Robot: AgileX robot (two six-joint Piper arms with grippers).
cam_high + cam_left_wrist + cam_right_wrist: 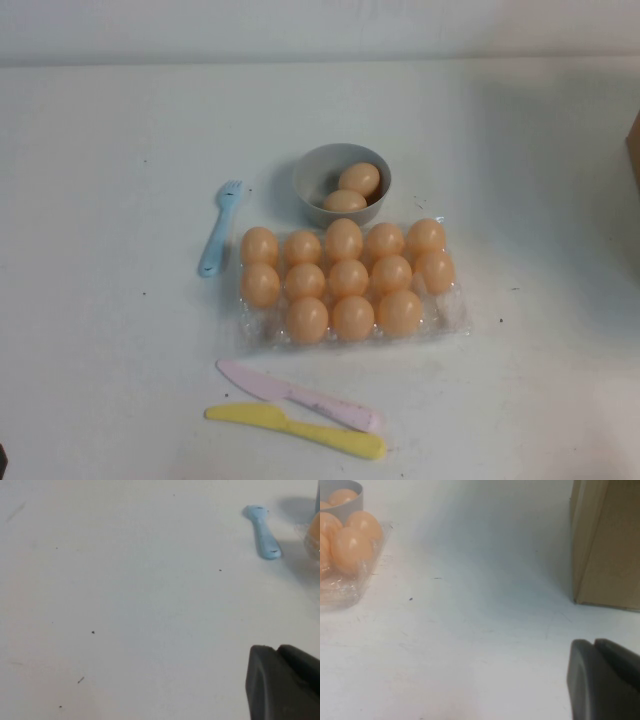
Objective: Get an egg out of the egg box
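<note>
The egg box (452, 318) lies at the centre of the white tabletop (110, 330), a clear crinkly tray holding thirteen peach-orange eggs: five in the far row, five in the middle row, three in the near row, with the two end cups of that near row vacant. The egg (399, 312) at the 3 o'clock end of the near row sits in its cup like the others. At 12 o'clock from the box, just beside it, stands a round grey bowl (312, 170) with two more eggs inside. A blue fork (217, 236) lies at 9 o'clock from the box; a pink knife (300, 396) and a yellow knife (300, 430) lie side by side at 6 o'clock.

The high view shows neither arm. Only the wrist views show them: the left end effector (282, 682) appears as a dark block at the frame's edge over bare tabletop, with the fork and one egg's edge far off; the right end effector (602, 680) likewise, over bare tabletop, with a corner of the egg box, the bowl and a brown cardboard box (607, 540) in sight. Both are fully shut; neither is seen holding or touching anything. Both are well apart from the egg box.
</note>
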